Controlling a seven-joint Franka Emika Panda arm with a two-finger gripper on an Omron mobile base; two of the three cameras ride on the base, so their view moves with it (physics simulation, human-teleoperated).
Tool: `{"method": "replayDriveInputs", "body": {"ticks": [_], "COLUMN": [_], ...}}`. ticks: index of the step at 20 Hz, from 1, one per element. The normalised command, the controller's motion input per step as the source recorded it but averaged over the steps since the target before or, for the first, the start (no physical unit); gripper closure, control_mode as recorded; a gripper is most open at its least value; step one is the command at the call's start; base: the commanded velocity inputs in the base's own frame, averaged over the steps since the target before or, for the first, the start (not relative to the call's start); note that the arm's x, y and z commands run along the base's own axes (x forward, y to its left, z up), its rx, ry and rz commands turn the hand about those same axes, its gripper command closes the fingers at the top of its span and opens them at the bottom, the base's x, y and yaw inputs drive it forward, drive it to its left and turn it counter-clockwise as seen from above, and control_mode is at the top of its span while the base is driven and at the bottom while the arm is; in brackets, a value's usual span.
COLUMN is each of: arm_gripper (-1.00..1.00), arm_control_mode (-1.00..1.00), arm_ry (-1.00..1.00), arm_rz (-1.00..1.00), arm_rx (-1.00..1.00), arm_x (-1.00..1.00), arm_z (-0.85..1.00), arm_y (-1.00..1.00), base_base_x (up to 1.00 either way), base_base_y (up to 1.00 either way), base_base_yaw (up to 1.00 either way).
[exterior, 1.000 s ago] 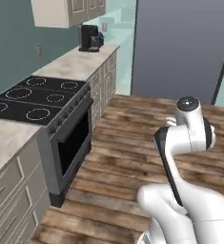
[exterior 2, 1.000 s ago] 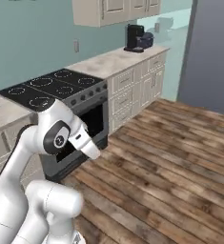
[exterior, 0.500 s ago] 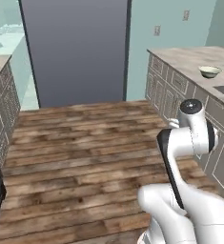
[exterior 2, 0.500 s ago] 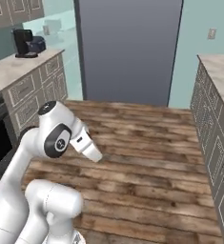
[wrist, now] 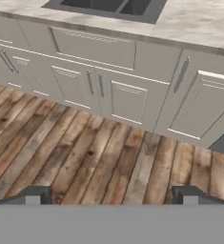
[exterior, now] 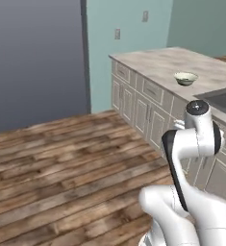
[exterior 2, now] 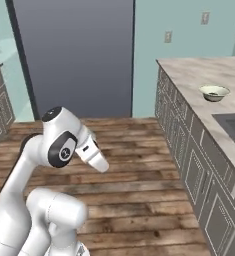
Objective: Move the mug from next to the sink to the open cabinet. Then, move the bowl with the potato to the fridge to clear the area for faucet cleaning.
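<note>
Hand view first: the gripper (wrist: 111, 195) has its two dark tips at 7 and 5 o'clock, spread as wide as they go with nothing between them, which suits an arm tucked in for driving and not yet reaching for anything. Past the tips lies the wooden floor (wrist: 85, 157), then the row of pale cabinet doors (wrist: 127, 102) under the counter, and at 12 o'clock the front edge of the dark sink (wrist: 108, 7).

From the right base view, the folded arm sits at 8 o'clock, the sink (exterior 2: 234, 125) cuts in at 3 o'clock, and beyond it, at 2 o'clock, the bowl (exterior 2: 214, 92) rests alone on the counter (exterior 2: 189, 75). Something dark lies inside it, probably the potato, though it is too small to be sure. Farthest off, at 11 o'clock, stands a plain grey panel in a dark frame.

The bowl looks untouched, so I judge the second half of the task is just starting, with the base turning right towards the counter.
</note>
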Motion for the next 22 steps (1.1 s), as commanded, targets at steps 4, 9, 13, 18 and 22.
{"method": "replayDriveInputs", "body": {"ticks": [4, 9, 13, 18, 22], "arm_gripper": [-1.0, -1.0, -1.0, -1.0, -1.0], "arm_control_mode": [1.0, 1.0, 1.0, 1.0, 1.0], "arm_ry": [0.0, 0.0, 0.0, 0.0, 0.0], "arm_rz": [0.0, 0.0, 0.0, 0.0, 0.0], "arm_rx": [0.0, 0.0, 0.0, 0.0, 0.0], "arm_x": [0.0, 0.0, 0.0, 0.0, 0.0], "arm_z": [0.0, 0.0, 0.0, 0.0, 0.0], "arm_y": [0.0, 0.0, 0.0, 0.0, 0.0], "base_base_x": [1.0, 1.0, 1.0, 1.0, 1.0], "base_base_y": [0.25, 0.4, 0.21, 0.49, 0.5], "base_base_yaw": [-0.4, -0.44, -0.42, -0.49, -0.53]}}
